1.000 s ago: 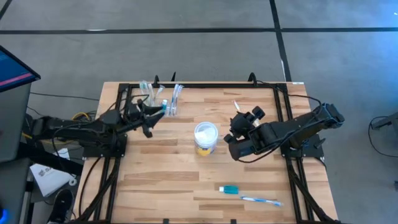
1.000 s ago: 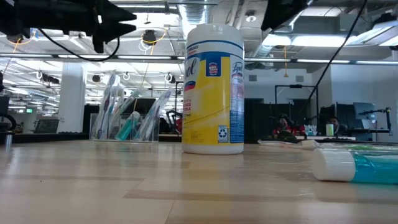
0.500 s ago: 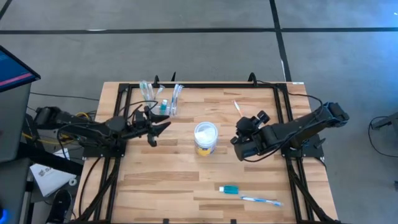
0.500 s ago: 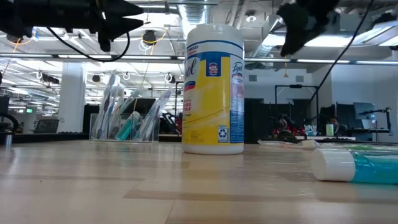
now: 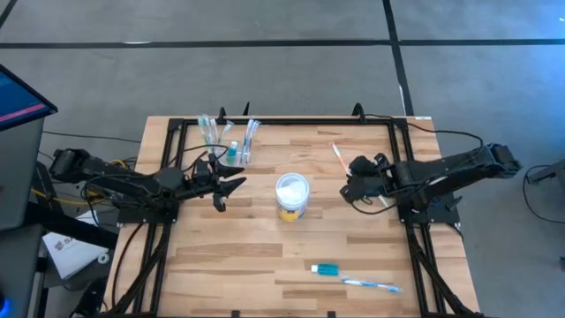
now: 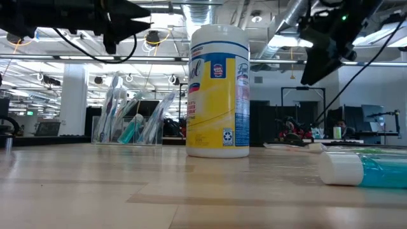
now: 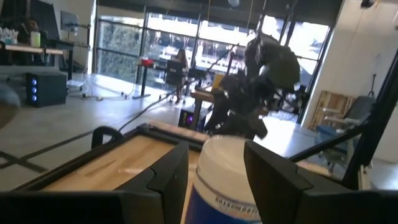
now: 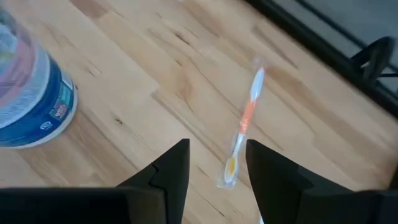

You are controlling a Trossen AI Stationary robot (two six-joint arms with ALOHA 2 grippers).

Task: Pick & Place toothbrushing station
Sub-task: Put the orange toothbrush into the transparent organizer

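The left gripper (image 5: 231,185) is part open near the toothbrushing station (image 5: 228,140). The right gripper (image 5: 350,184) is open too, holding nothing.

Wooden table (image 5: 229,238): station (image 5: 228,141), tub (image 5: 292,196), toothbrushes (image 5: 369,283).

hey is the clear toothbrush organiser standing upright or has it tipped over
Upright. The toothbrushing station stands flat on the table in the low view, its brushes leaning out of the top; neither gripper touches it.

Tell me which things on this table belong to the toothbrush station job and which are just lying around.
Part of the job:
toothbrush stand
left gripper, open
right gripper, open
orange toothbrush
blue toothbrush
toothpaste tube

Just lying about:
wipes tub
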